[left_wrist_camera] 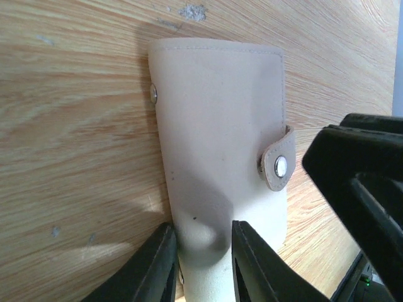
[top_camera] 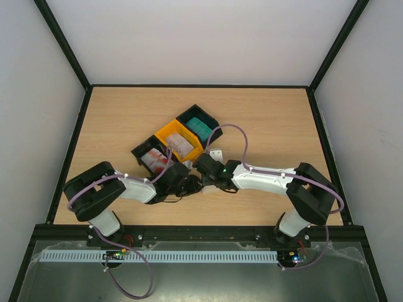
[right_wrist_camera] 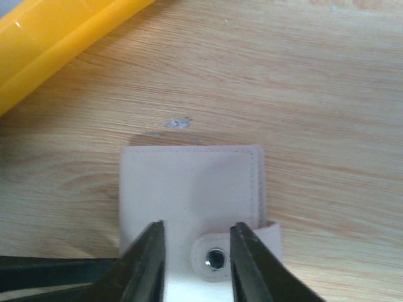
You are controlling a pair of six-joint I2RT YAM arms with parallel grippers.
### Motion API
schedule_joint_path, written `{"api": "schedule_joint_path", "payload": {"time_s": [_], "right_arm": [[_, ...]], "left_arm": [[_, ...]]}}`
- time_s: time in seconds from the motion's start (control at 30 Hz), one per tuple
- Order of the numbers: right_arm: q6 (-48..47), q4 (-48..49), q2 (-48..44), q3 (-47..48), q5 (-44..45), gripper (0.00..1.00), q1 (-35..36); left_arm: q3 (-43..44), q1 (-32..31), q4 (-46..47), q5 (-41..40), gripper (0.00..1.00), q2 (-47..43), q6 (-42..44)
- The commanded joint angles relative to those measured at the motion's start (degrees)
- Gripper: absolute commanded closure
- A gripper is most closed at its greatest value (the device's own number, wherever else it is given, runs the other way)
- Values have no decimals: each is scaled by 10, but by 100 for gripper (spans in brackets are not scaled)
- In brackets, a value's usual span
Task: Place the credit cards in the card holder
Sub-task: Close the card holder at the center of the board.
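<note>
Card holder, a small flat beige fold-over wallet [left_wrist_camera: 220, 126], lies folded on the light wooden tabletop [top_camera: 271, 126], just in front of the joined row of plastic trays. It sits between my two grippers.

My left gripper [left_wrist_camera: 201, 236]: narrow gap, black fingers [left_wrist_camera: 157, 267] parted over the near part of the card holder. The material lies flat beneath them.

My right gripper [right_wrist_camera: 196, 229]: parted a little. Fingers [right_wrist_camera: 249, 270] stand either side of the beige snap tab [right_wrist_camera: 217, 258] with its silver stud, nothing clamped. Cannot tell whether the snap is fastened.

Second small stud [left_wrist_camera: 153, 94] sits on the holder's opposite edge.

Credit cards all lie in the trays:
- white card with red blotches [top_camera: 155, 160] in the left black tray [top_camera: 140, 151]
- white-grey card [top_camera: 182, 146] in the yellow middle tray [top_camera: 167, 132]
- teal green card [top_camera: 201, 129] in the far black tray [top_camera: 189, 112]

From the right wrist view, the yellow tray's wall is close beyond the holder, not touching it.
</note>
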Motion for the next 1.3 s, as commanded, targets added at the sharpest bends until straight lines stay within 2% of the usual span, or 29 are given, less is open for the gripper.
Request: {"api": "schedule_joint_path", "payload": {"time_s": [0.0,0.17,0.4,0.63,0.77,1.0,1.27], "right_arm": [[0,-73,9,28,50,67,9],[-13,-111,41,59,59,55,29],[-12,-160,108,101,88,52,49],[7,-205,141,116,131,62,51],[23,-223,144,125,158,72,51],[33,-244,148,135,187,79,51],[51,-271,161,139,222,81,51]], "left_arm": [[-10,-3,-30,-16,71,-27,-2],[-28,0,-51,-44,66,-79,-14],[-59,13,-79,-79,65,-134,-26],[-74,15,-78,-91,65,-150,-36],[-78,18,-78,-94,66,-155,-40],[-75,19,-79,-94,66,-154,-38],[-73,20,-77,-94,66,-147,-38]]}}
